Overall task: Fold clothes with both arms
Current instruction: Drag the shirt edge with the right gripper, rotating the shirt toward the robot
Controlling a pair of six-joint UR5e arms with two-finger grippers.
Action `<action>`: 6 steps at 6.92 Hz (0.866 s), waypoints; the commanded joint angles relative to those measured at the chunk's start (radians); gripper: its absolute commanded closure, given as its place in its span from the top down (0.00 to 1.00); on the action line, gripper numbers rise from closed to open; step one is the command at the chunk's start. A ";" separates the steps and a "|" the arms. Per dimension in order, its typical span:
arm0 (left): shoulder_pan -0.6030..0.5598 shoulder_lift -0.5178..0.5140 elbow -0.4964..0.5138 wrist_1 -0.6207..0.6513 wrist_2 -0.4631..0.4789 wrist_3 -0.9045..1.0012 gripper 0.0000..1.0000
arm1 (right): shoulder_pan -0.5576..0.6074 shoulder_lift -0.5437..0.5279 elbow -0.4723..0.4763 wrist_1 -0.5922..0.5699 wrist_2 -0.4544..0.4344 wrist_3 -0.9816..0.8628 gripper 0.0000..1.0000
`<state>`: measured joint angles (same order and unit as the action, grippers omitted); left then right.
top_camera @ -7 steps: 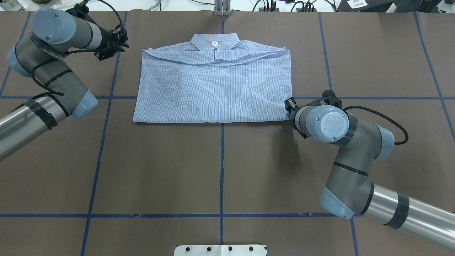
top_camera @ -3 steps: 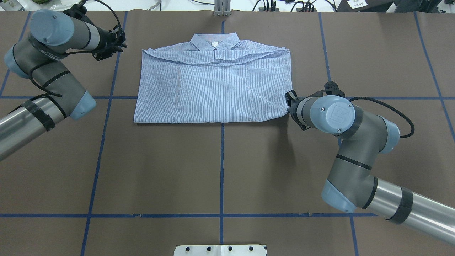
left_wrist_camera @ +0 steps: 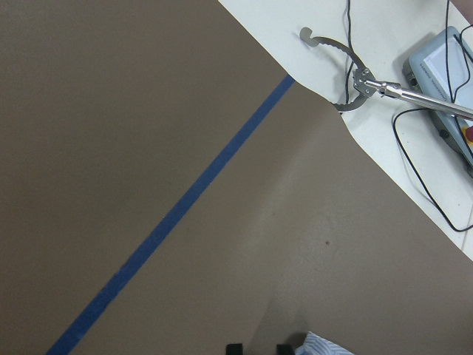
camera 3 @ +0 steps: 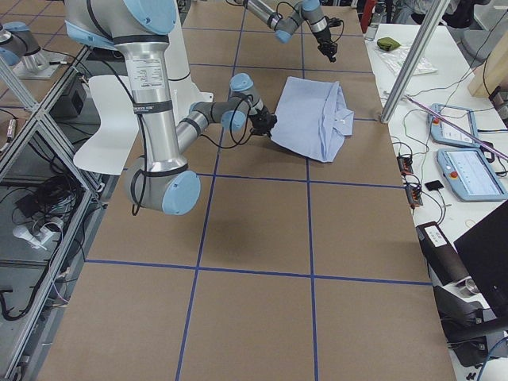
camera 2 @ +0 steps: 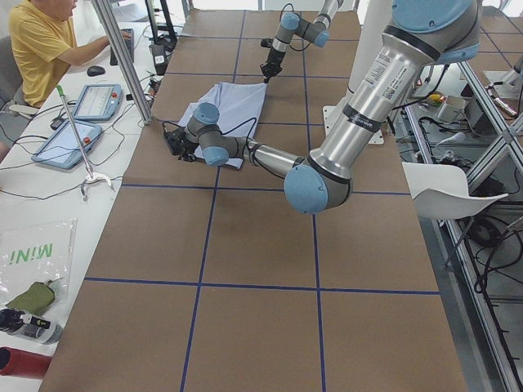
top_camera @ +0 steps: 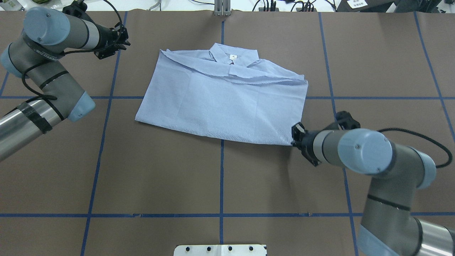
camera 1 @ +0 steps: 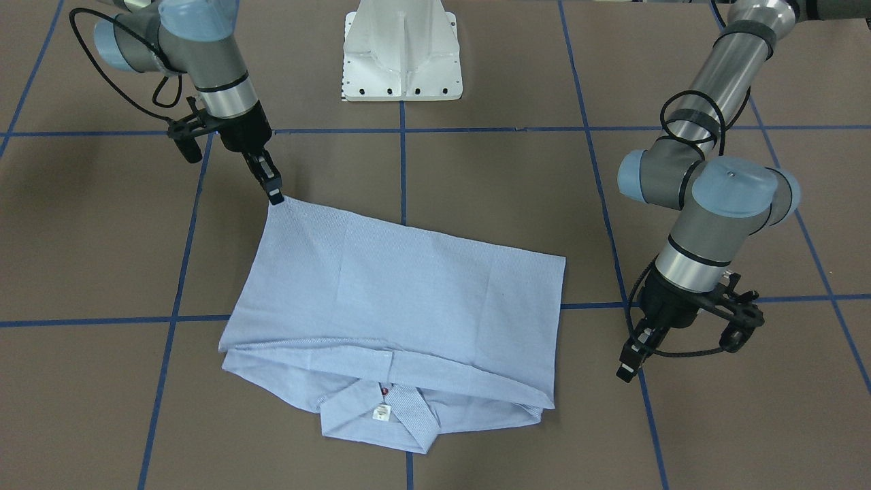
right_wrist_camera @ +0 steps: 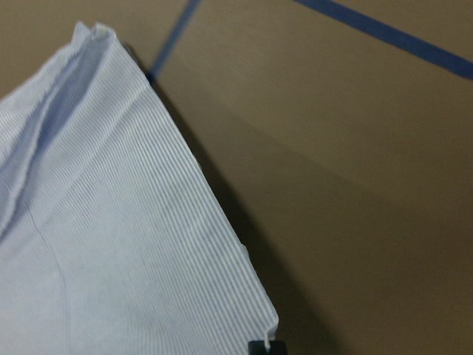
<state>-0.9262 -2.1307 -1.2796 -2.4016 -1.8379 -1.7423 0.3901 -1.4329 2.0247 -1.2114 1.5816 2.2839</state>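
Striped blue-and-white cotton under my right hand [camera 1: 275, 194]: it is clenched on the hem corner of the shirt [top_camera: 220, 103], the tips pinched right on the edge of the cloth, as the right wrist view shows with the fabric running up from between them. From overhead that corner sits at about 4 o'clock on the garment. The shirt lies folded into a rough rectangle on the brown counter [top_camera: 160, 170], flat, askew to the blue tape lines [top_camera: 221, 177], with its collar [top_camera: 245, 53] at 12 o'clock and the white neck label [top_camera: 233, 56] showing inside it. The folded shoulder edge runs across just below the collar, slanting down toward 3 o'clock. My left hand [camera 1: 626, 369] hangs off at 10 o'clock from the shirt, near it but apart, over bare counter beside a tape line. Its two tips show at the bottom of the left wrist view with a small gap and nothing between them, so it is released. A sliver of striped cloth peeks in just right of those tips.
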 commanded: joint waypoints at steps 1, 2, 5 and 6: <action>0.010 0.110 -0.180 0.004 -0.091 -0.013 0.28 | -0.254 -0.217 0.156 0.000 0.035 0.000 0.00; 0.044 0.200 -0.295 0.002 -0.115 -0.013 0.29 | -0.360 -0.271 0.202 0.000 0.066 0.000 0.00; 0.220 0.311 -0.458 0.002 -0.104 -0.153 0.40 | -0.402 -0.288 0.262 0.000 0.187 0.002 1.00; 0.271 0.319 -0.481 0.002 -0.098 -0.237 0.43 | -0.325 -0.287 0.313 0.000 0.198 0.000 1.00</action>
<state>-0.7216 -1.8340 -1.7205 -2.3991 -1.9428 -1.8928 0.0084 -1.7209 2.2926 -1.2118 1.7637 2.2852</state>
